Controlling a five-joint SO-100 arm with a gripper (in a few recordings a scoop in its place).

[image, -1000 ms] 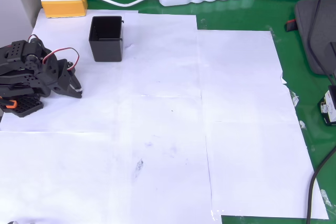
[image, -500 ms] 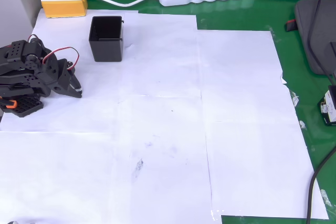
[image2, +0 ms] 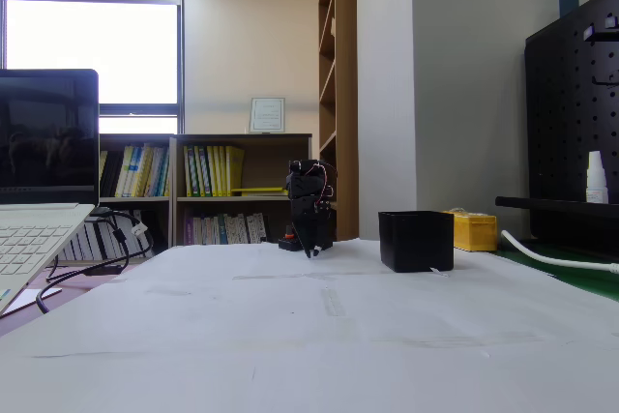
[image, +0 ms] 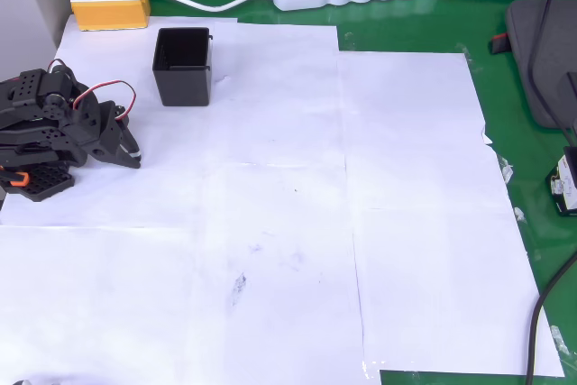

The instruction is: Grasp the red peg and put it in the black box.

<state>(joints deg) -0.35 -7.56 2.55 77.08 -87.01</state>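
Barely shifting since half a second ago, folded at the overhead view's left edge: gripper (image: pixel 133 156), jaws apparently together, holding nothing visible. Sitting just right, black box (image: pixel 183 66). Spotting no red peg on the paper; likely ending, possibly already boxed.

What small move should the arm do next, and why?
Probably keep the folded arm still in its rest pose. The gripper lies low on the white paper, beside the black box, and holds nothing. I cannot find the red peg on the paper.
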